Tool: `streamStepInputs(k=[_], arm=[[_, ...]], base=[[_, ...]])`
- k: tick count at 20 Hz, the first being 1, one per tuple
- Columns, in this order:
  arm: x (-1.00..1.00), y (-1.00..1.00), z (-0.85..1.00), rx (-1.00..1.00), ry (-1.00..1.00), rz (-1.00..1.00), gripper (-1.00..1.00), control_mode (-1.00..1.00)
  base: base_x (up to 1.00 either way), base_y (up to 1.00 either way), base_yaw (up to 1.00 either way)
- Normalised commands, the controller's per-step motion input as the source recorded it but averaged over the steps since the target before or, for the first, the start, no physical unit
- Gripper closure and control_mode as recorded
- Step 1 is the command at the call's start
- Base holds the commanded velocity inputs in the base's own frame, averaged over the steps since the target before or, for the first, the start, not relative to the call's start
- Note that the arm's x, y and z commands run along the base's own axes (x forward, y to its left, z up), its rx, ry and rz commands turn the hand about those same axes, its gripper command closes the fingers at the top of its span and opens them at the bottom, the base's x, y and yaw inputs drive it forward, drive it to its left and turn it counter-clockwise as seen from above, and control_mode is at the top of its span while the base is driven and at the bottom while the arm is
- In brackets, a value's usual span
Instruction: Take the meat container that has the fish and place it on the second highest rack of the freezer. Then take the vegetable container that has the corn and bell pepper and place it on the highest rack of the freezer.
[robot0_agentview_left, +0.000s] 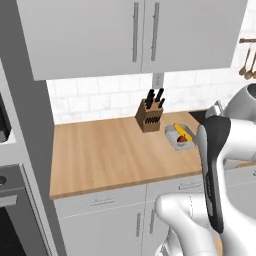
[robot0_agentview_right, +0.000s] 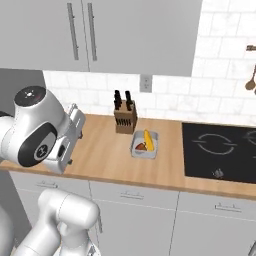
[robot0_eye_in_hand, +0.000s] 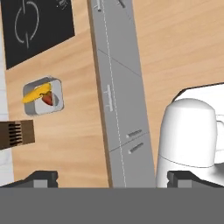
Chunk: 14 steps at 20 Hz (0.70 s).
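Note:
The vegetable container is a small grey tray on the wooden counter, just right of the knife block. In it lie the yellow corn and the red bell pepper. My gripper is open, its two dark tips far apart with nothing between them. It hangs high in front of the counter's edge and looks down on the cabinet fronts, well away from the tray. The meat container with the fish and the freezer are out of view.
A knife block stands by the wall. A black cooktop lies right of the tray. Wall cabinets hang above the counter. A tall grey panel bounds its left end. Utensils hang at far right.

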Motion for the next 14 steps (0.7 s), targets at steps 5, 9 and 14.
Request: streamStepInputs(k=[5,9,14], arm=[[0.00,0.00,0.00,0.00,0.00,0.00,-1.00,1.00],[0.00,0.00,0.00,0.00,0.00,0.00,-1.00,1.00],[0.00,0.00,0.00,0.00,0.00,0.00,-1.00,1.00]], base=[[0.39,-0.14,0.07],[0.56,0.04,0.00],[0.30,0.00,0.00]])
